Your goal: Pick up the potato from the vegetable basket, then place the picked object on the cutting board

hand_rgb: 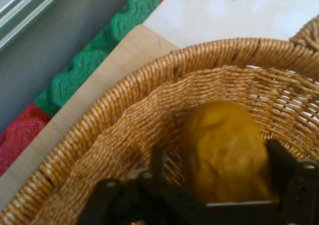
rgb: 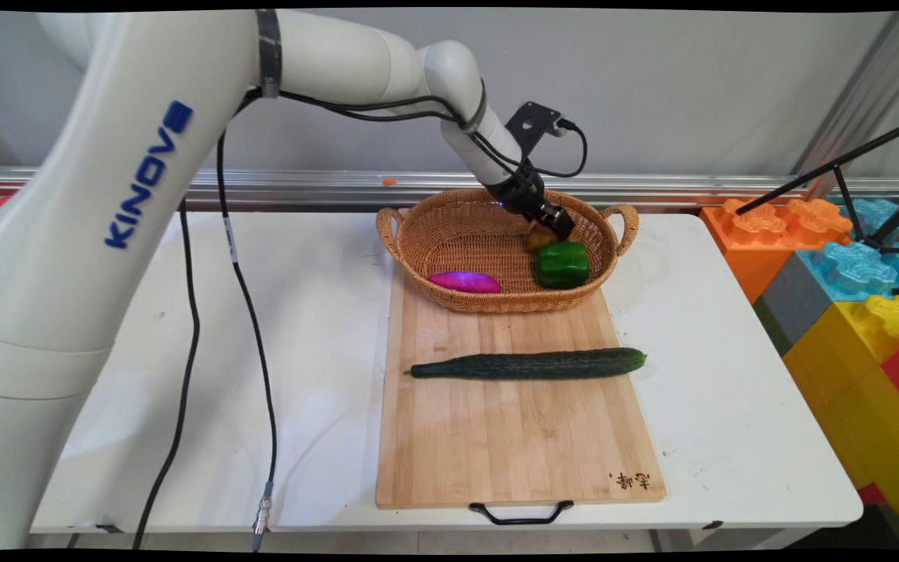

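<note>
Gripper (rgb: 555,228) sits low inside the wicker basket (rgb: 449,234), at its right end. Fingers (hand_rgb: 291,172) stand on either side of a yellow-brown potato (hand_rgb: 227,152) (contact on both sides not clearly visible, so grip cannot be confirmed). Green pepper (rgb: 563,264) lies just beside it; purple sweet potato (rgb: 464,282) sits at the basket's front left. Cucumber (rgb: 527,364) lies across the cutting board (rgb: 512,445).

Basket (rgb: 496,234) on cutting board (rgb: 512,437) far end; cucumber (rgb: 527,364) lies crosswise before basket.
</note>
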Robot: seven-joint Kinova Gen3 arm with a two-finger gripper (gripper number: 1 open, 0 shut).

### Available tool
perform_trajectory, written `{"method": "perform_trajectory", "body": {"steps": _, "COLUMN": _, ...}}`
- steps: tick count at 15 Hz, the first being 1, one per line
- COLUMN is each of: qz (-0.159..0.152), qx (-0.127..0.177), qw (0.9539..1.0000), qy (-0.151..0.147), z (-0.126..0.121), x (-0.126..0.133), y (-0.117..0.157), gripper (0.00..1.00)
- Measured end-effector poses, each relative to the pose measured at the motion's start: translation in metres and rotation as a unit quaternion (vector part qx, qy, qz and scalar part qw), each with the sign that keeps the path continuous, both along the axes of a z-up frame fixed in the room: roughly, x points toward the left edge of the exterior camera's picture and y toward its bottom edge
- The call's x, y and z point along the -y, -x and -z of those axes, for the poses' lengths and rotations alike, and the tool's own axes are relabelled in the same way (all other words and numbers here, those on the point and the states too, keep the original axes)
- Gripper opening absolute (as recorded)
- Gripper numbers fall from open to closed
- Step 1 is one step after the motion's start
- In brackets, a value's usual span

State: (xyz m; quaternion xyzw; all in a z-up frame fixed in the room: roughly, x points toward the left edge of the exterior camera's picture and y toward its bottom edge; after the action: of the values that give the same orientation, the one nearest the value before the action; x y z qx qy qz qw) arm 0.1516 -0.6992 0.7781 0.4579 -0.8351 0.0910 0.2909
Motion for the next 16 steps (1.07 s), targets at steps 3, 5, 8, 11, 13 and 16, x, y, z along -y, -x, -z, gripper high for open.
{"method": "perform_trajectory", "body": {"steps": 3, "qz": -0.004, "qx": -0.002, "qw": 1.0, "qy": -0.007, "z": 0.006, "x": 0.003, "y": 0.003, "gripper": 0.0}}
{"method": "perform_trajectory", "body": {"steps": 5, "qz": -0.005, "qx": -0.003, "qw": 1.0, "qy": -0.008, "z": 0.007, "x": 0.003, "y": 0.004, "gripper": 0.0}}
{"method": "perform_trajectory", "body": {"steps": 8, "qz": -0.001, "qx": -0.001, "qw": 1.0, "qy": 0.0, "z": 0.003, "x": 0.002, "y": 0.005, "gripper": 0.0}}
{"method": "perform_trajectory", "body": {"steps": 11, "qz": 0.005, "qx": 0.003, "qw": 0.9997, "qy": 0.024, "z": -0.011, "x": -0.002, "y": 0.005, "gripper": 0.0}}
{"method": "perform_trajectory", "body": {"steps": 13, "qz": 0.012, "qx": 0.009, "qw": 0.9984, "qy": 0.055, "z": -0.03, "x": -0.011, "y": 0.006, "gripper": 0.0}}
{"method": "perform_trajectory", "body": {"steps": 16, "qz": 0.02, "qx": 0.014, "qw": 0.9954, "qy": 0.093, "z": -0.058, "x": -0.028, "y": 0.008, "gripper": 0.0}}
